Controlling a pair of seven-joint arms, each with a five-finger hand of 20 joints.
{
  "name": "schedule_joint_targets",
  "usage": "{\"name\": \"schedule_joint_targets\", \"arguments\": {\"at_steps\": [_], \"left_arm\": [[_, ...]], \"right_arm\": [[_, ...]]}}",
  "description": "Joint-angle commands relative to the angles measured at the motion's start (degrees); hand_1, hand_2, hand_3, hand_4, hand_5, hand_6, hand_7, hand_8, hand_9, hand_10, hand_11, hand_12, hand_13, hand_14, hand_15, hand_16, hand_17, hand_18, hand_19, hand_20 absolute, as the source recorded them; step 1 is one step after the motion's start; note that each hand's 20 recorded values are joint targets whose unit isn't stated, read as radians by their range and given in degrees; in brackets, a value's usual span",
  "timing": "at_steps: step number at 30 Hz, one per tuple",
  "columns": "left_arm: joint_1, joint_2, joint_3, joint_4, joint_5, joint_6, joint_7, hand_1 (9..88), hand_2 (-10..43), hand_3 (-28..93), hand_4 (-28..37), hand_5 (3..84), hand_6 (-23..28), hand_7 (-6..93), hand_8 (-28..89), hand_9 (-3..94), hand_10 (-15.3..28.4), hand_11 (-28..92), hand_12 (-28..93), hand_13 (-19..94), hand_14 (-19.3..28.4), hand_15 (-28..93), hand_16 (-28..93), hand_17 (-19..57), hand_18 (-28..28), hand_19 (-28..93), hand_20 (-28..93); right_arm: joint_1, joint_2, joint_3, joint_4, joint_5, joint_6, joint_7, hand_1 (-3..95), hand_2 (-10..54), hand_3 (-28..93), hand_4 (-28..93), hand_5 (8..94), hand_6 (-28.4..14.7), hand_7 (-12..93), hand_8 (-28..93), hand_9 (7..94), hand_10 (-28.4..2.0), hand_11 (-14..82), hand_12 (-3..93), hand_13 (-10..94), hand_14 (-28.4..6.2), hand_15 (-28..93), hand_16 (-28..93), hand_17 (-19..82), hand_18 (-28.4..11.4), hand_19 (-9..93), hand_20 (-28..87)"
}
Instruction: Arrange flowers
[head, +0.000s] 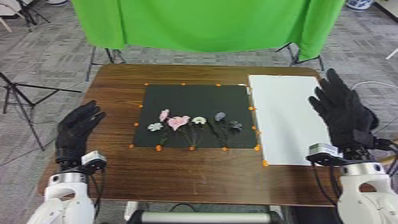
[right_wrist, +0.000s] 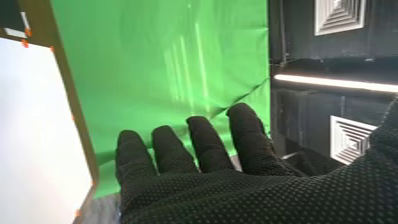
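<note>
flowers (head: 178, 122): 6 | black sheet (head: 197, 97): 1 | white board (head: 286, 120): 1 | table (head: 195, 175): 1 | green cloth (head: 209, 25): 1

No text, label, brand, number or sign is showing legibly in the head or right wrist view.

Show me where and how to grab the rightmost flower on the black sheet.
Pinch the rightmost flower by its stem, just under the bloom, bringing the right robot hand down from above and the right. It lies flat on the black sheet, so a pinch from above should suit, and the other flowers are all to its left, so the right side looks safest.
</note>
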Motion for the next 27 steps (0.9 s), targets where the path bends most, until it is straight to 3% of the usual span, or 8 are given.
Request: {"name": "schedule_joint_targets", "arguments": {"at_steps": [1, 5, 8, 12, 16, 20, 23, 27], "left_arm": [[-0.1, -0.58, 0.83, -0.03, 0.66, -0.23, -0.01, 43.5, -9.5, 69, -9.3, 49.3, -0.5, 24.1, -10, 43.5, 11.1, 24, 14, 40, 14.5, 29, 0, 12.8, 11.4, 19, 24], [1.4, -0.64, -0.14, -0.77, 1.9, 0.26, -0.14, 44.6, -9.4, 70, -9.3, 49.4, -0.6, 24.2, -10, 43.6, 11.1, 24, 14, 40, 14.5, 29, 1, 12.9, 11.3, 19, 24], [2.4, -1.27, -0.8, -1.02, 0.85, 0.55, -0.29, 44.9, -9.4, 70, -9.2, 49.6, -0.6, 24.4, -11, 43.9, 11.0, 24, 14, 40, 14.4, 29, 0, 13.0, 11.3, 19, 24], [2.2, -1.71, -0.6, -0.9, 0.35, 0.45, -0.13, 45.3, -9.5, 70, -9.2, 49.7, -0.7, 24.6, -11, 43.9, 11.0, 24, 14, 40, 14.4, 29, 0, 13.1, 11.3, 19, 24], [2.1, -1.41, -0.47, -0.91, 1.09, 0.43, -0.47, 45.4, -9.4, 70, -9.3, 49.6, -0.7, 24.7, -11, 44.0, 10.9, 24, 14, 40, 14.4, 29, 0, 13.1, 11.3, 19, 24], [1.9, -1.5, -0.57, -0.77, 0.74, 0.64, -0.46, 45.0, -9.4, 70, -9.1, 49.7, -0.6, 24.7, -11, 44.0, 11.1, 24, 14, 40, 14.5, 29, 0, 13.1, 11.3, 19, 24], [1.2, -1.36, -0.21, -0.49, 1.01, 0.21, -0.91, 44.8, -9.4, 70, -9.0, 49.6, -0.6, 24.6, -11, 44.0, 11.1, 24, 14, 40, 14.4, 29, 0, 13.0, 11.1, 19, 24], [0.5, -1.15, 0.03, -0.13, 1.12, -0.26, -1.27, 44.7, -9.5, 70, -9.1, 49.6, -0.6, 24.6, -11, 43.9, 11.0, 24, 14, 40, 14.5, 29, 0, 12.9, 11.0, 18, 23]], "right_arm": [[-3.9, -0.4, 1.1, -1.2, 3.2, 1.1, -2.3, -0.2, -9.5, 72, -25, 24.9, -1.1, 2, -5, 20.9, -11.8, -2.9, 10.9, 13, -14.3, -11, 24, 3, -14.1, 3, 18], [-1.7, 0.2, -3.7, -5.3, 3.2, 24.6, 5.4, 15.7, -5.7, 74, -25, 27.5, 0.0, 10, -9, 32.1, -12.5, 1.7, 10.1, 28, -10.6, 4, 13, 16, -12.4, 6, 23], [-2.7, -0.2, -2.4, -5.9, -0.7, 24.5, 7.7, 46.1, 17.6, 78, -16, 39.1, 2.5, 19, -13, 52.4, -11.3, 6.6, 10.2, 52, -6.7, 17, 3, 34, -7.4, 2, 32], [-3.7, -0.6, -0.7, -6.5, 0.6, 23.4, 7.6, 59.5, 21.6, 78, -3, 48.4, 5.1, 24, -14, 54.9, -9.8, 7.2, 10.7, 55, -4.3, 15, 3, 39, -4.3, -9, 43], [-5.4, -1.5, 2.3, -4.8, 6.0, 10.8, 2.8, 53.4, 17.5, 84, 0, 49.1, 5.6, 27, -15, 52.5, -9.8, 6.7, 10.2, 48, -5.8, 14, 3, 32, -5.9, -3, 28], [-4.7, -2.2, 4.6, -3.9, 2.5, 1.5, 4.8, 16.2, -8.0, 69, -25, 36.6, 0.1, 12, -9, 34.4, -12.7, 2.6, 10.5, 24, -12.7, 7, 5, 15, -15.3, 0, 18], [-4.5, -1.9, 4.3, -3.3, 3.0, -0.1, 3.6, 11.0, -9.5, 49, -28, 34.6, -2.1, 5, -6, 29.4, -13.4, 1.0, 10.4, 17, -13.9, 1, 8, 9, -16.7, 0, 16], [-5.0, -2.1, 4.2, -3.2, 3.7, 0.0, 2.7, 6.3, -9.5, 50, -28, 35.7, -2.9, 3, -5, 28.9, -13.6, 0.8, 10.0, 16, -13.8, 0, 10, 8, -16.6, 0, 15]]}}
